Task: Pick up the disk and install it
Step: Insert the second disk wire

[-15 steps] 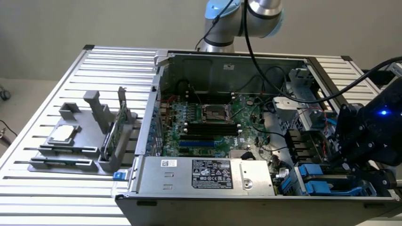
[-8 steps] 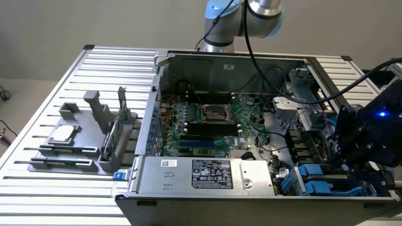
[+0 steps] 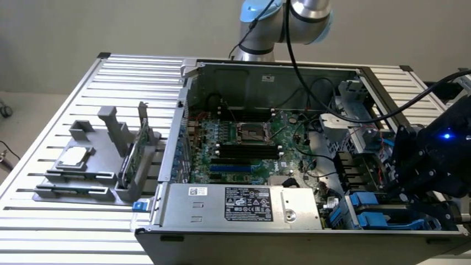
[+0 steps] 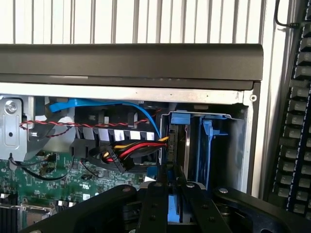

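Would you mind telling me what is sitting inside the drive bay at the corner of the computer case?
Inside the drive bay a blue-framed disk stands on edge, with a blue carrier beside it. The gripper covers their near ends.

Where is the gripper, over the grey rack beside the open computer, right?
Not quite. The gripper is not over the rack. It is down at the open computer, by the blue drive bay in the corner on the exterior view's right. The exterior view shows this.
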Controlling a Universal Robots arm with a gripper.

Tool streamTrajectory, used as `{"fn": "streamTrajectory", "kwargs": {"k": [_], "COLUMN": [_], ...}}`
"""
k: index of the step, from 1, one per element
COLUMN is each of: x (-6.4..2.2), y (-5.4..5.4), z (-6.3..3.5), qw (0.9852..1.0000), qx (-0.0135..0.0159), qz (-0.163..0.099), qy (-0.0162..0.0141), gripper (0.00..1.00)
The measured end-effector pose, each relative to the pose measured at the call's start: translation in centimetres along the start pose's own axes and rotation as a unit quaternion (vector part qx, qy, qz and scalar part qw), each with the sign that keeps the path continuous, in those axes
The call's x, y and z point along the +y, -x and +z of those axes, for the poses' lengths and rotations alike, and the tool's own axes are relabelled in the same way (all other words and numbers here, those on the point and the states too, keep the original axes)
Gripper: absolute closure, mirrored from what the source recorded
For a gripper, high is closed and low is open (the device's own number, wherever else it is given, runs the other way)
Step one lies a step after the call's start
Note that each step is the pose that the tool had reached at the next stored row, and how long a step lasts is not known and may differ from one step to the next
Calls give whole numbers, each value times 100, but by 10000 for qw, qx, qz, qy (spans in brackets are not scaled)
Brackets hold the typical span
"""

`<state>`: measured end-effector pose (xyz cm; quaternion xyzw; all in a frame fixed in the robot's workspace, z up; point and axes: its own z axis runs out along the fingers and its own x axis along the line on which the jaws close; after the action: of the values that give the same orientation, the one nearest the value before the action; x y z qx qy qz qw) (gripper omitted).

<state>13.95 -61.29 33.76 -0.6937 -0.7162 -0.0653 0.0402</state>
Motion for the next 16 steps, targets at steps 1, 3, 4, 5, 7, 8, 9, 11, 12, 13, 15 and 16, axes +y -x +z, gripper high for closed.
{"fn": "streamTrajectory", "kwargs": {"k": [1,3,4,5,7,8,9,11,12,13,15,16], "x": [0,0,0,0,0,0,-1,-2,-2,-2,-3,-3], "y": [1,3,5,7,12,15,18,28,32,37,46,51], "z": [-3,-5,-6,-4,2,5,10,23,28,33,36,36], "qw": [10000,10000,10000,10000,10000,10000,10000,10000,10000,10000,10000,10000], "qx": [-2,-2,-1,1,7,9,13,21,24,27,34,38], "qz": [0,1,1,1,2,2,2,2,3,2,3,3], "qy": [0,0,0,0,1,1,1,1,1,1,2,2], "gripper": [83,83,83,83,83,83,83,83,83,83,83,83]}}
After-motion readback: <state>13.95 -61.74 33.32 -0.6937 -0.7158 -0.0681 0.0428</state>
